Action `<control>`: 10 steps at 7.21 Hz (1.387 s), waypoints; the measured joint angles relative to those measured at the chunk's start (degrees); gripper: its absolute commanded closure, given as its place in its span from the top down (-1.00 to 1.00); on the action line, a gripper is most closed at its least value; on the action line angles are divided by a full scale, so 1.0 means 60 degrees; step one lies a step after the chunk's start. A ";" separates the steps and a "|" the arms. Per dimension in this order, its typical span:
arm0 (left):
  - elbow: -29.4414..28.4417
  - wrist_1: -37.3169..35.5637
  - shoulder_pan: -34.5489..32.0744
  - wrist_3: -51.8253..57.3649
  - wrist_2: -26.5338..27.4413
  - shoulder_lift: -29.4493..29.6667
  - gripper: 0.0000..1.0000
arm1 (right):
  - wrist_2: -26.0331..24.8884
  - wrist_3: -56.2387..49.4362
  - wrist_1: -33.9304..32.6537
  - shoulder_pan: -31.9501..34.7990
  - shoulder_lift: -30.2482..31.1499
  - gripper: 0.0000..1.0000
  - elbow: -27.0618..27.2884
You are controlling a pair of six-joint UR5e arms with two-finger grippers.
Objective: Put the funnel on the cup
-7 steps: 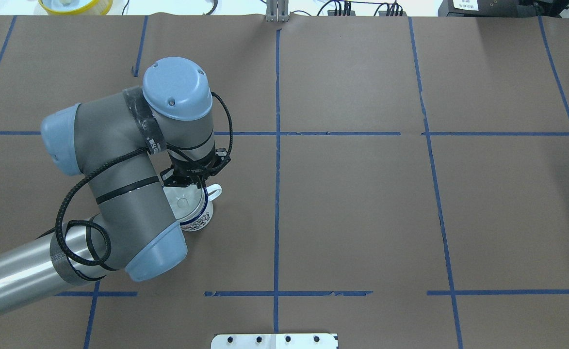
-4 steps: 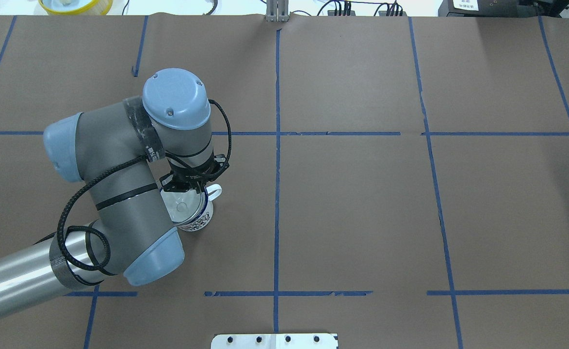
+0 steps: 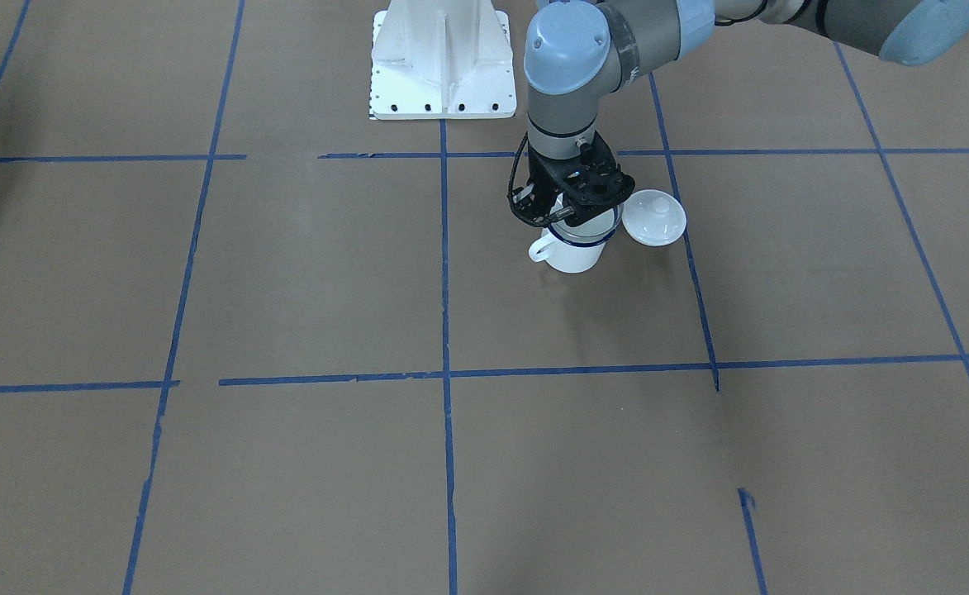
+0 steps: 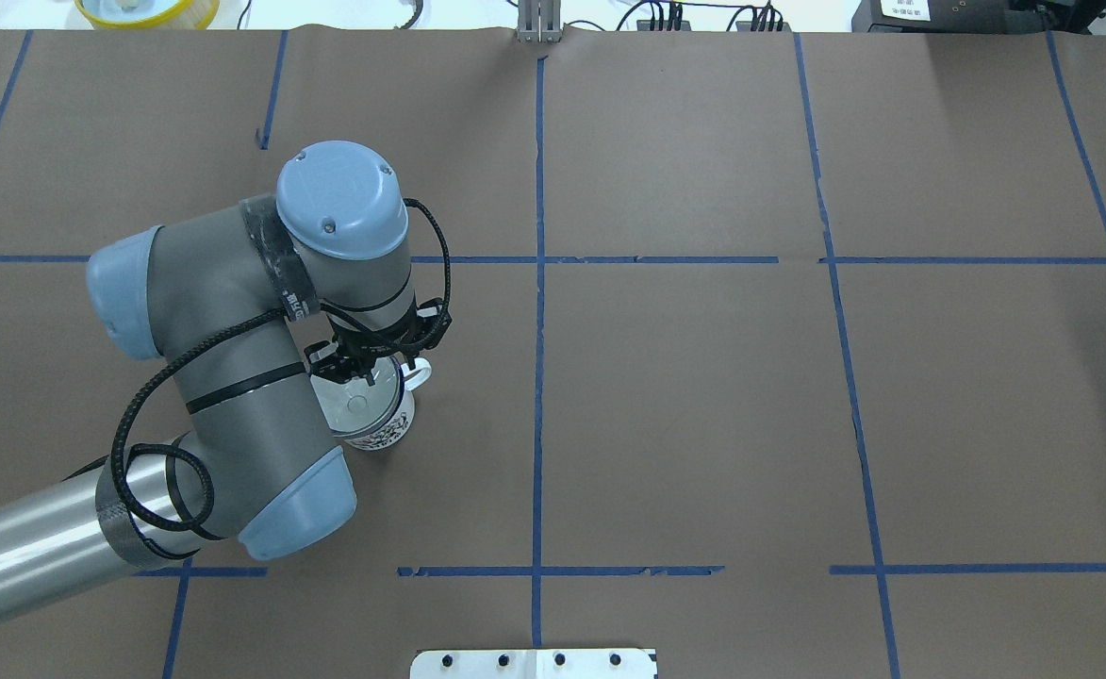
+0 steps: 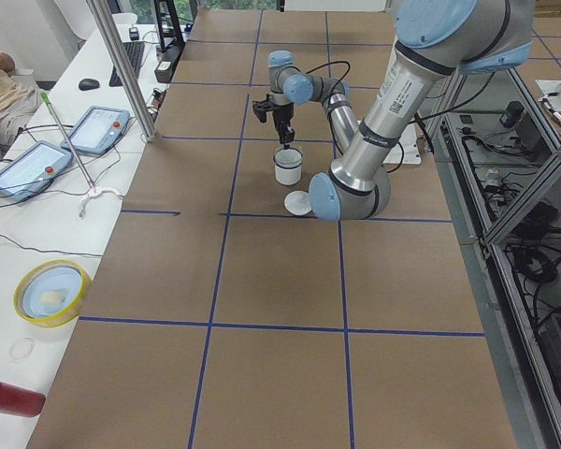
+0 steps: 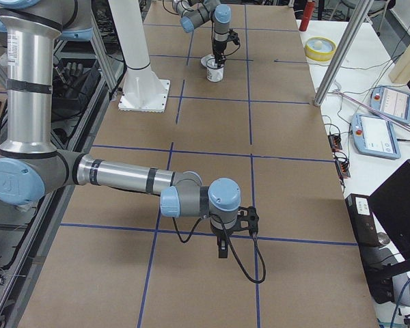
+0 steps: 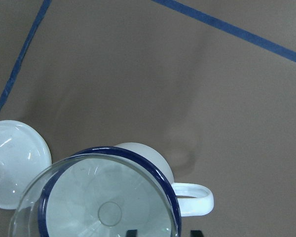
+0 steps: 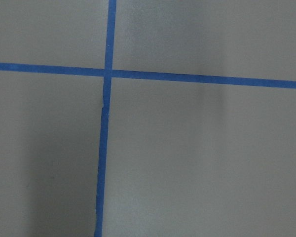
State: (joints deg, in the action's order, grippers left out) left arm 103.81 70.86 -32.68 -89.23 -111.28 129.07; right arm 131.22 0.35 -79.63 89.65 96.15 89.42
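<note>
Over 1 second the left gripper (image 4: pixel 361 364) had eased closer over the cup (image 7: pixel 144 152), fingertips astride the funnel (image 7: pixel 84 197) rim; whether they clamped it, I could not tell. The funnel sat in the cup's mouth, so only release seemingly remained; a lid (image 3: pixel 653 216) lay beside the cup.

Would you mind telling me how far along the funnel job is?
Done: the funnel sits in the cup's mouth, slightly off-centre. In hand: the left gripper hovers at the funnel's rim; whether it grips I cannot tell. Left: probably let go if needed, then withdraw.
</note>
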 measured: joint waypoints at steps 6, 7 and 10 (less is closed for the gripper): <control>0.2001 0.2332 -0.3668 0.6203 -0.1091 -0.3298 1.00 | 0.0000 0.0000 0.0000 0.0000 0.0000 1.00 -0.0006; 0.1962 0.2477 -0.4908 0.8327 -0.1854 -0.4097 1.00 | 0.0000 0.0000 0.0000 0.0000 0.0001 1.00 -0.0006; 0.0676 0.2663 -0.8269 1.4220 -0.2871 -0.6068 1.00 | 0.0000 0.0000 0.0000 0.0000 0.0001 1.00 -0.0006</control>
State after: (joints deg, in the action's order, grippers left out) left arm 107.87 86.84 -82.29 -3.91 -128.50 92.66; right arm 131.22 0.35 -79.63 89.65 96.15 89.38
